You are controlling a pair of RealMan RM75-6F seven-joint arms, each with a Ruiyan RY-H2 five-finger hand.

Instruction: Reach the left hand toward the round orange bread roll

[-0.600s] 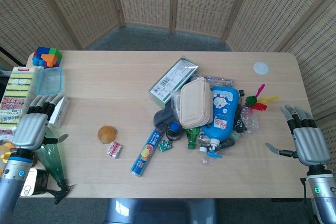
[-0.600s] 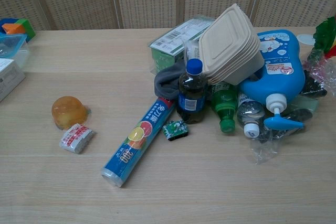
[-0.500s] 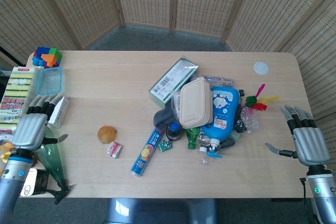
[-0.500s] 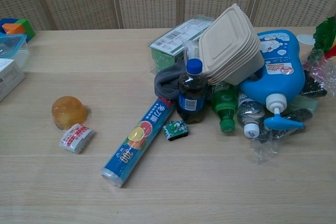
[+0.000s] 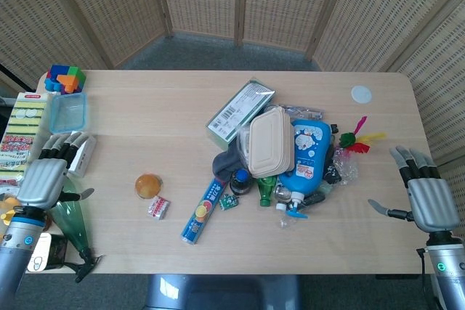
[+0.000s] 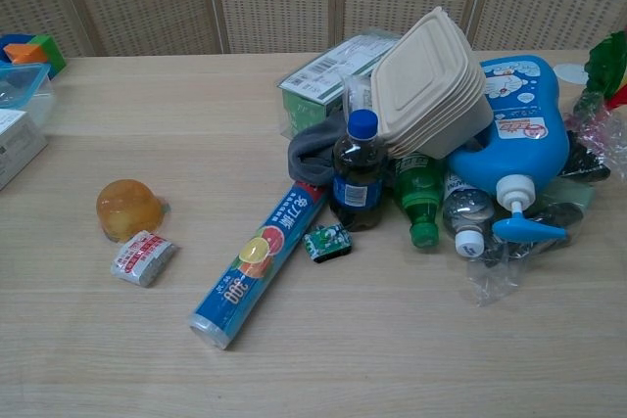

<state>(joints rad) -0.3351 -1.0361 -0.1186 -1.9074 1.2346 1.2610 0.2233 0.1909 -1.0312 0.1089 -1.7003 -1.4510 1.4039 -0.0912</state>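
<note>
The round orange bread roll (image 5: 148, 185) (image 6: 127, 209) lies on the left half of the table, wrapped in clear film. My left hand (image 5: 45, 178) hangs at the table's left edge, well to the left of the roll and apart from it, fingers straight and spread, holding nothing. My right hand (image 5: 429, 196) is off the table's right edge, flat, fingers apart and empty. Neither hand shows in the chest view.
A small red-and-white packet (image 5: 158, 208) lies just beside the roll. A blue film roll box (image 5: 203, 210) lies further right, before a pile of bottles, a clamshell box (image 5: 269, 141) and a blue detergent bottle (image 5: 308, 156). A white box (image 5: 81, 155), a blue container (image 5: 68, 111) and toy blocks (image 5: 65, 78) crowd the left edge.
My left hand has slipped slightly down toward the table's near left edge. My right hand has also hardly moved. The roll and other objects have not moved.
</note>
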